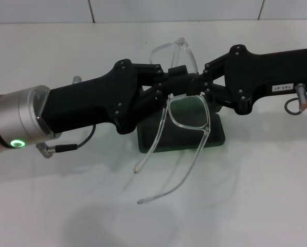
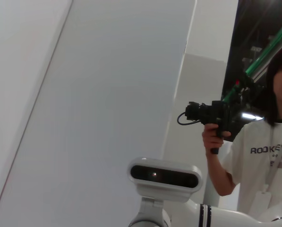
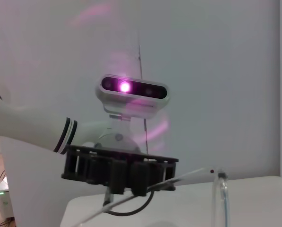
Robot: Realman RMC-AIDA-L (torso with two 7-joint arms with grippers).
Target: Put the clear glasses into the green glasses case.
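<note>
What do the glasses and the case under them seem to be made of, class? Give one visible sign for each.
The glasses look like clear, colourless plastic, glossy: the table and case show straight through frame and arms. The case looks like a dark green hard shell, smooth with a slight sheen; whether plastic or covered board cannot be told. Both the left gripper and right gripper meet at the glasses.

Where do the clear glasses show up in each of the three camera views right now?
Head view: the clear glasses sit at centre, held up between both grippers over the green case, arms trailing toward the robot.
Left wrist view: not in it; only wall, the right arm with its camera and a person.
Right wrist view: only clear arms near the lower edge.
Wrist views: each shows the other arm's camera.
</note>
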